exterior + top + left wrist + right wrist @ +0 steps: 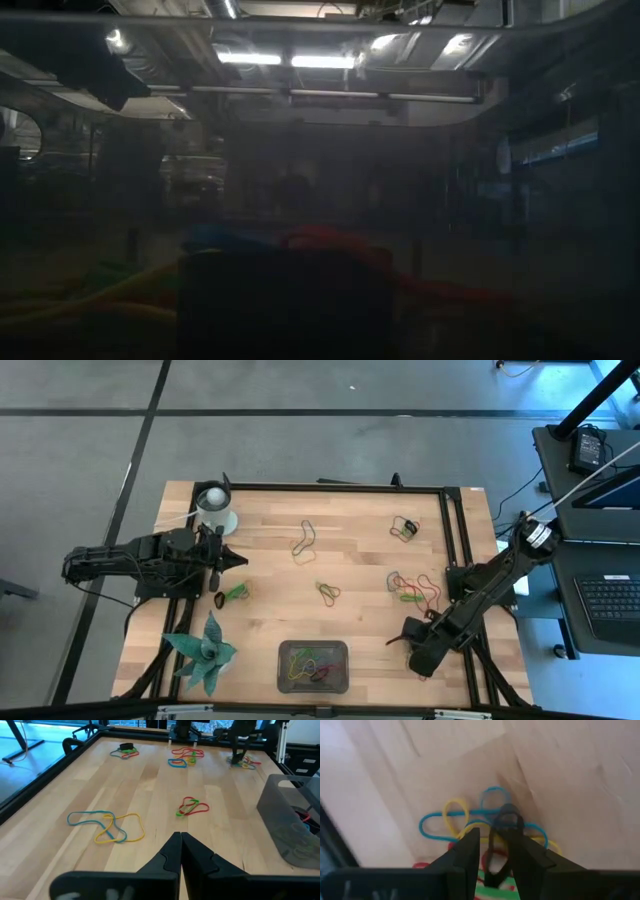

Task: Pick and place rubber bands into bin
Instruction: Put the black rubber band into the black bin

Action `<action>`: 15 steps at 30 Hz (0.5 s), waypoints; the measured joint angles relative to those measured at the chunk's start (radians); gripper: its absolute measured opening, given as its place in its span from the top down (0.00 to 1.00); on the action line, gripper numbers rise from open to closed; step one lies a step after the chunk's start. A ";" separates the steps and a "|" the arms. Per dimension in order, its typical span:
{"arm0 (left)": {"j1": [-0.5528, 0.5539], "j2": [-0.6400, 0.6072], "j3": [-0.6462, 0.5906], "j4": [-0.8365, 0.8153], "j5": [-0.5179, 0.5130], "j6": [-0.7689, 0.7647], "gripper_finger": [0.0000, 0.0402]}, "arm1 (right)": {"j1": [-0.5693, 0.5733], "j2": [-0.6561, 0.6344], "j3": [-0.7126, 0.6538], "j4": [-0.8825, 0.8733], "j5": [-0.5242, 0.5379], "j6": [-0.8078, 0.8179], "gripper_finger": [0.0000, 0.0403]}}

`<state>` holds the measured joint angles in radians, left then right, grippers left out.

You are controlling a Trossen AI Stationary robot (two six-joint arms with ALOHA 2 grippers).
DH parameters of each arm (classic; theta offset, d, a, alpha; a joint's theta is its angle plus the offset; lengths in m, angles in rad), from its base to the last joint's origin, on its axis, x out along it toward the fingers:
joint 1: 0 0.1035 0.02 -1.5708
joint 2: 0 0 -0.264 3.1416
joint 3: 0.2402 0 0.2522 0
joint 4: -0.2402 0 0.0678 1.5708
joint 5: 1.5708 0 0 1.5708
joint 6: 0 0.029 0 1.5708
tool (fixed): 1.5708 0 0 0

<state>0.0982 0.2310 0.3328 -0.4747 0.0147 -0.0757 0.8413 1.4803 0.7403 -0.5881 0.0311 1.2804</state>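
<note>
- The wooden worktop (270,575) carries loose clusters of rubber bands (328,592), lying between the 2 tools.
- The bin (314,666) sits at the near edge, left of the right tool, with several bands inside.
- The right tool (492,851) hangs over a blue, yellow, red and green tangle (465,820); its fingers are open around a black band (506,820).
- The left tool (180,845) hovers at the worktop's left side, fingers together and empty, a red-green band (191,806) just ahead.

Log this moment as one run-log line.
right gripper: low over rubber band cluster, black band between jaws | left gripper: shut, waiting by cup | bin: holds bands
</note>
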 joint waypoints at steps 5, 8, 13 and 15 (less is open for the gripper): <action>0.000 0.000 0.000 0.000 0.000 0.000 0.99 | 0.000 0.018 0.000 0.003 0.000 0.002 0.84; 0.000 0.000 0.000 0.000 0.000 0.000 0.99 | 0.000 0.017 0.014 -0.004 0.000 0.001 0.96; 0.000 0.000 0.000 0.000 0.000 0.000 0.99 | 0.000 0.017 0.071 -0.061 0.001 0.019 0.98; 0.000 0.000 0.000 0.000 0.000 0.004 0.99 | 0.000 0.017 0.109 -0.099 0.002 0.022 0.99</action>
<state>0.0982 0.2310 0.3328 -0.4749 0.0151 -0.0721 0.8413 1.4975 0.8493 -0.6870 0.0329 1.3022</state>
